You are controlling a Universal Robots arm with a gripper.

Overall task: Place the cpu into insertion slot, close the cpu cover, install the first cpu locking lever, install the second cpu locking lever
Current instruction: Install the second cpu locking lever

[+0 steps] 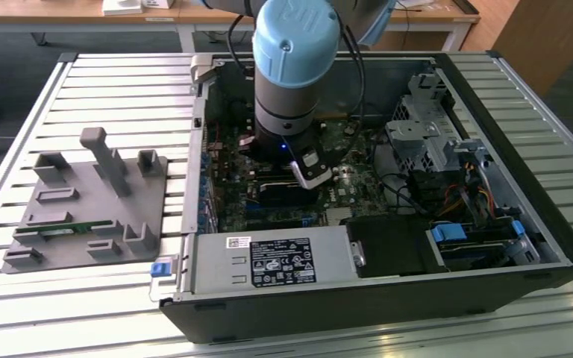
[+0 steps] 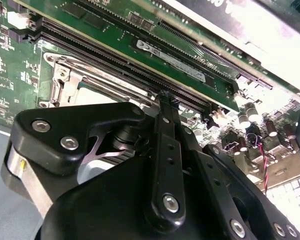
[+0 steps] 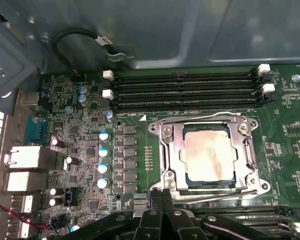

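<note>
In the first wrist view the cpu (image 3: 210, 157), a silvery square chip, lies in the insertion slot (image 3: 210, 181) on the green motherboard. The cpu cover (image 3: 172, 155), a silver metal frame, lies flat over its edges. Thin wire levers run along two sides of the frame, one of them (image 3: 195, 119) beside the memory slots. My gripper (image 3: 162, 195) hovers just off one edge of the socket, fingers pressed together and holding nothing. The second wrist view shows the gripper (image 2: 166, 97) over the cover's corner (image 2: 65, 82). In the exterior view the gripper (image 1: 312, 177) hangs low inside the open computer case.
Long black memory slots (image 3: 185, 92) run beside the socket, with capacitors (image 3: 104, 152) on another side. In the case, a power supply box (image 1: 271, 261), a drive cage (image 1: 426, 127) and cables (image 1: 465, 201) crowd the board. A grey fixture plate (image 1: 87, 201) lies at the exterior view's left.
</note>
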